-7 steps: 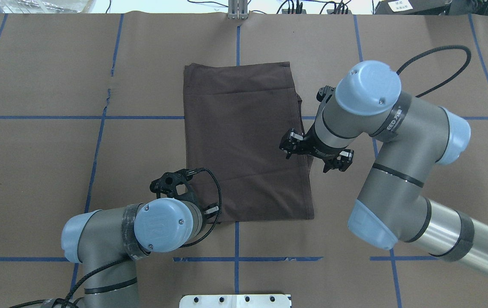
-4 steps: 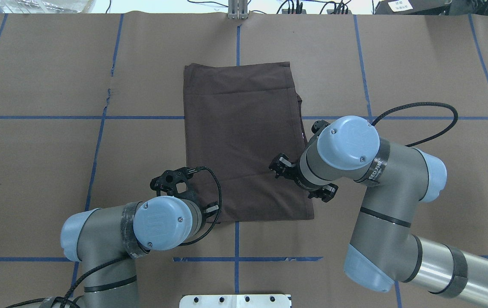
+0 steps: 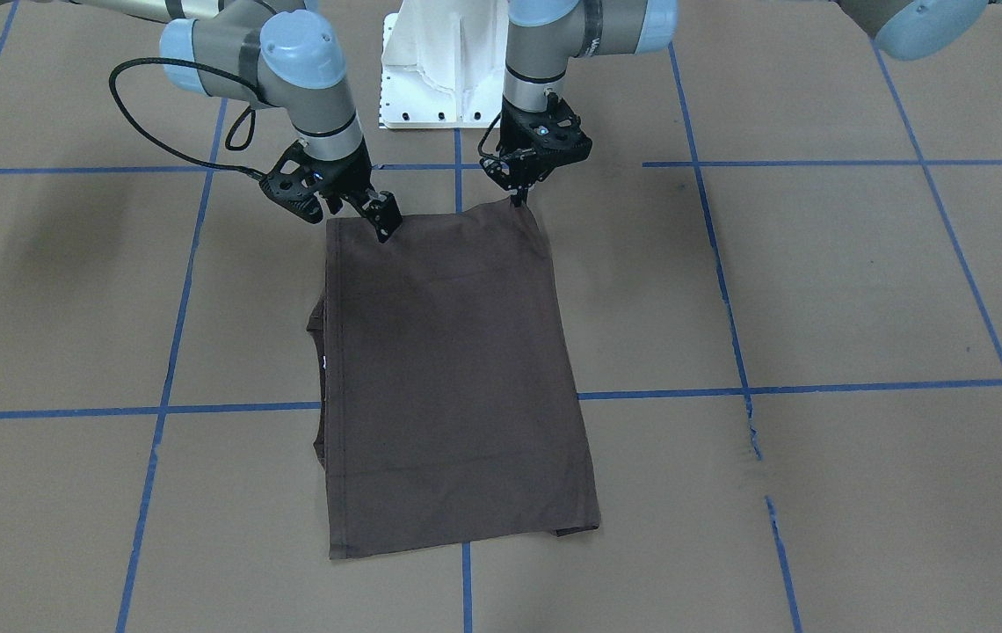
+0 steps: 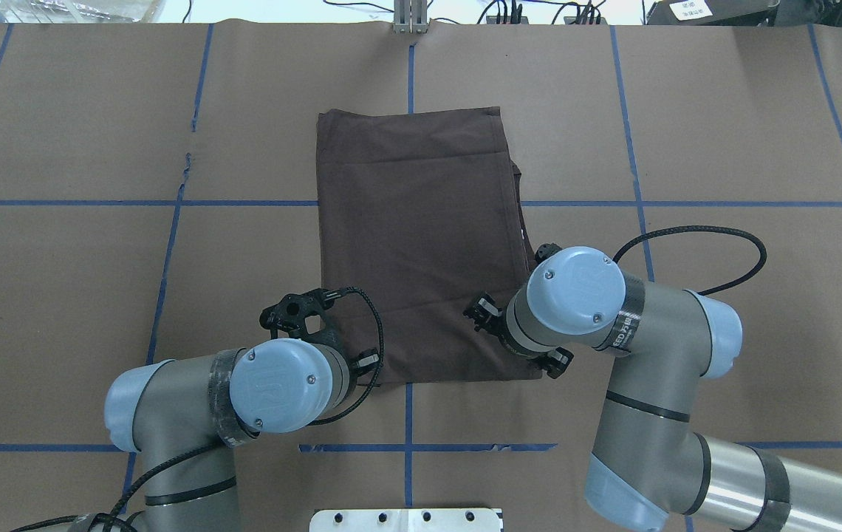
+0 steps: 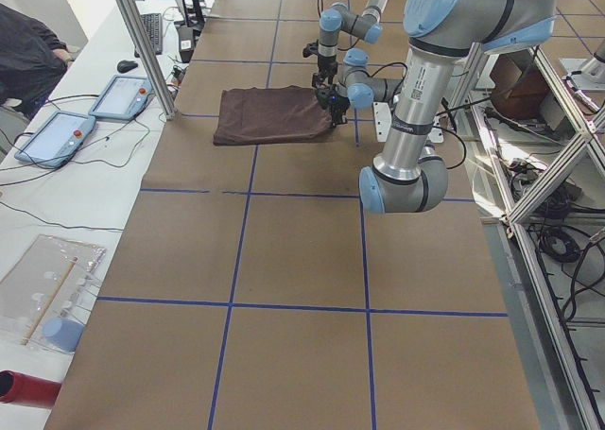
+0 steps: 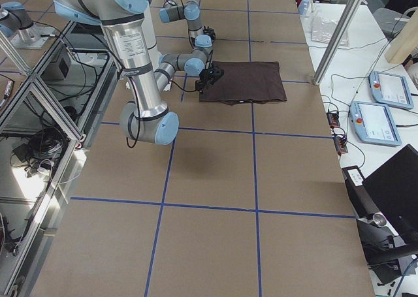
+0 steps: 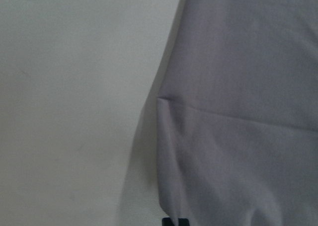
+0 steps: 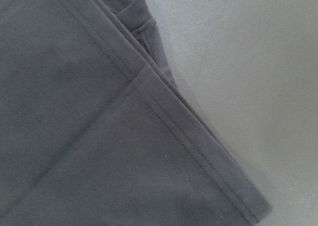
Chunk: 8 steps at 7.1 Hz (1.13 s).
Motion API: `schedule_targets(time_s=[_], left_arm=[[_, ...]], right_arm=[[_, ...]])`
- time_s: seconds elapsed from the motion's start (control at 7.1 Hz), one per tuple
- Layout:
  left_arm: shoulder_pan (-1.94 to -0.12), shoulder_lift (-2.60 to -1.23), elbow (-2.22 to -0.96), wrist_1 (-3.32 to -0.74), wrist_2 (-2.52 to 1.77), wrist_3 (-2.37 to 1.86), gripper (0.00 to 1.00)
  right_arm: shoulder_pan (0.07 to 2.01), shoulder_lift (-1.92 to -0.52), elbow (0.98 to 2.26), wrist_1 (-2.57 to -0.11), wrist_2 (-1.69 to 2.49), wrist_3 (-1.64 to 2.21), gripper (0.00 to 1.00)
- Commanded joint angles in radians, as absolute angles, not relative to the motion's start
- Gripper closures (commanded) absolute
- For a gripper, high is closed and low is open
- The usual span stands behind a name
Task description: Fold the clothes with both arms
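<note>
The dark brown T-shirt lies folded into a long rectangle on the brown table; it is also in the front view. My left gripper is shut on the shirt's near-left corner, which peaks up slightly into the fingers. The left wrist view shows the cloth edge with a crease. My right gripper hovers at the near-right corner, pointing down, and looks open with nothing held. The right wrist view shows the stitched hem and layered edge. In the overhead view the right gripper's open fingers show past the wrist.
The white pedestal stands just behind the shirt's near edge. Blue tape lines grid the table. Two tablets and a metal post are at the far side, and a seated person is beyond them.
The right arm has swung toward the robot along the shirt's right edge, from mid-length to the near-right corner. The left arm has stayed still at the near-left corner.
</note>
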<state>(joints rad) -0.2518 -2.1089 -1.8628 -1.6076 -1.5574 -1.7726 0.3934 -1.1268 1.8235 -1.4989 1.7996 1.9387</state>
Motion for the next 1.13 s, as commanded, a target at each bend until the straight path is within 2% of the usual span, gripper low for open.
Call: schedule_targets(time_s=[0.0, 0.99], left_arm=[[-0.253, -2.109, -1.865, -1.608, -1.557, -1.775, 1.0], [-0.256, -2.109, -1.871, -1.606, -1.557, -1.775, 1.0]], right_arm=[[0.39, -1.132, 1.793, -1.494, 1.793, 1.94, 0.0], [0.376, -1.161, 1.793, -1.496, 1.79, 1.941, 0.0]])
